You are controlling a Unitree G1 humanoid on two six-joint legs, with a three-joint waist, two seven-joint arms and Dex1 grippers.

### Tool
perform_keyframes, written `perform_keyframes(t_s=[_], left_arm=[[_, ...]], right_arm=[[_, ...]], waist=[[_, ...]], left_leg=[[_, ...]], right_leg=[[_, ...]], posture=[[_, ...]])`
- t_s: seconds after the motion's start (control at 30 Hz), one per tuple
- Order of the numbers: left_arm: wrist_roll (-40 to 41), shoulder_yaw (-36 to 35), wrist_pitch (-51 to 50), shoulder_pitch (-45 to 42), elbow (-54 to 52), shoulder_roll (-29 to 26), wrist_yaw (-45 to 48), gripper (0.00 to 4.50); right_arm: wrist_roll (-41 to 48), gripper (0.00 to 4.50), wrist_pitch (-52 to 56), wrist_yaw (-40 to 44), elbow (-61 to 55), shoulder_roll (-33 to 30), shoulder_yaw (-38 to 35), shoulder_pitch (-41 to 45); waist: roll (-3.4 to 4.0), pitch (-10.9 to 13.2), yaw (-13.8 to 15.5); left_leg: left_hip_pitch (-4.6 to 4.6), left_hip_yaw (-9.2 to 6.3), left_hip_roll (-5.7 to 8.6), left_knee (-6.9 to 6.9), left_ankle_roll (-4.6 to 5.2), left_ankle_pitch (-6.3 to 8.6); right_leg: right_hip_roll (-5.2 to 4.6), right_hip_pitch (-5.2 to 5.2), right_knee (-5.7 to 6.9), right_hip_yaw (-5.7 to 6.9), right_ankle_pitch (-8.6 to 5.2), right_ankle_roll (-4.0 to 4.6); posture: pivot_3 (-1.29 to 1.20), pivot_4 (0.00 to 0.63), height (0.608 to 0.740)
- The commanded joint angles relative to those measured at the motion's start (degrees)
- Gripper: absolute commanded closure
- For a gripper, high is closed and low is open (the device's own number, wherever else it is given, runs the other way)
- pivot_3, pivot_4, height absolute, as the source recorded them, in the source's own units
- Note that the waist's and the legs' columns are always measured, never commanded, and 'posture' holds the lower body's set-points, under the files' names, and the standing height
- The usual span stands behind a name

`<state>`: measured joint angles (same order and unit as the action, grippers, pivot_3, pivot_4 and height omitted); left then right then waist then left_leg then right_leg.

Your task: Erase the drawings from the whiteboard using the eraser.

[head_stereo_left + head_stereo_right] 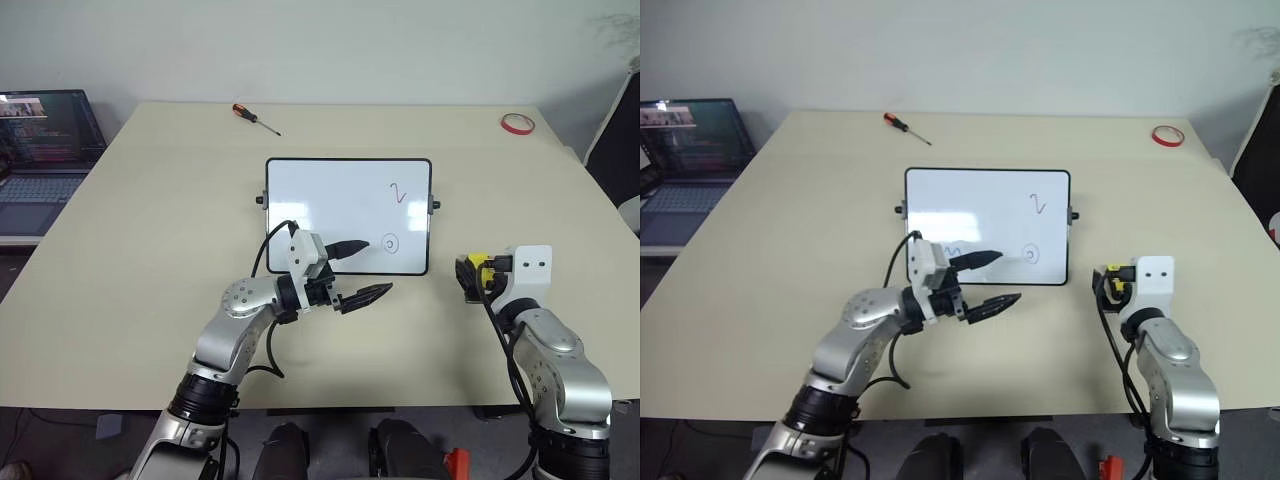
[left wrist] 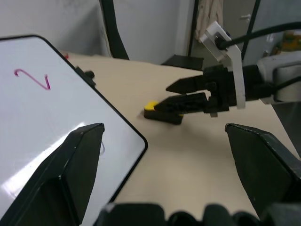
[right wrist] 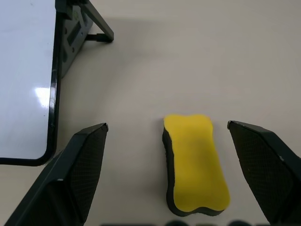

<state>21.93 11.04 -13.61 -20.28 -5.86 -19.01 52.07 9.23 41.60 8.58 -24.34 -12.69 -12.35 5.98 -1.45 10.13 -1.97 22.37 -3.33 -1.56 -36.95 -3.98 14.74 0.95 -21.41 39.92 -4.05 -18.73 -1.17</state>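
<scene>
Right pincer [image 3: 167, 179] released, straddling eraser [image 3: 195, 162] beside whiteboard [image 1: 340, 205]; left pincer [image 1: 365, 270] released; screwdriver [image 1: 255, 118], tape ring [image 1: 517, 123] far.

Soft even light, whiteboard [image 1: 340, 205] glare

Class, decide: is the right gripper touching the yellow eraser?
Apart. In the right wrist view the eraser lies on the table between the open fingers of the right gripper, bare tabletop on both sides.

Right hand [image 3: 164, 188] fingers spread, eraser [image 3: 195, 162] between them, bare worktop [image 3: 188, 61] around it. Whiteboard [image 1: 348, 215] edge near, left of frame. Left hand [image 1: 365, 270] overhangs board's lower edge, centre frame, well apart from eraser.
</scene>
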Motion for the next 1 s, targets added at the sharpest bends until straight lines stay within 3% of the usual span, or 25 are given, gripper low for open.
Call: perform_keyframes(t_s=[0.03,1.0], left_arm=[[1.10,0.38,-0.92,0.06,-3.41,-0.27,0.94,0.00],[-0.61,1.33,-1.61,-0.32,-5.87,-0.54,0.00,0.00]], right_arm=[[1.00,0.04,-1.29,-0.28,-0.25,-0.14,-1.01,1.41],[5.91,0.04,-0.03,-4.30,6.63,1.89,-4.85,4.71]], waist=[[0.00,0.00,0.05],[0.01,0.01,0.04]], left_leg=[[0.00,0.00,0.00,0.00,0.00,0.00],[0.01,0.01,-0.02,0.01,0.00,0.00]], right_leg=[[0.00,0.00,0.00,-0.01,0.00,0.00],[0.00,-0.01,-0.01,-0.01,0.00,0.00]], posture=[[0.00,0.150,0.740],[0.00,0.150,0.740]])
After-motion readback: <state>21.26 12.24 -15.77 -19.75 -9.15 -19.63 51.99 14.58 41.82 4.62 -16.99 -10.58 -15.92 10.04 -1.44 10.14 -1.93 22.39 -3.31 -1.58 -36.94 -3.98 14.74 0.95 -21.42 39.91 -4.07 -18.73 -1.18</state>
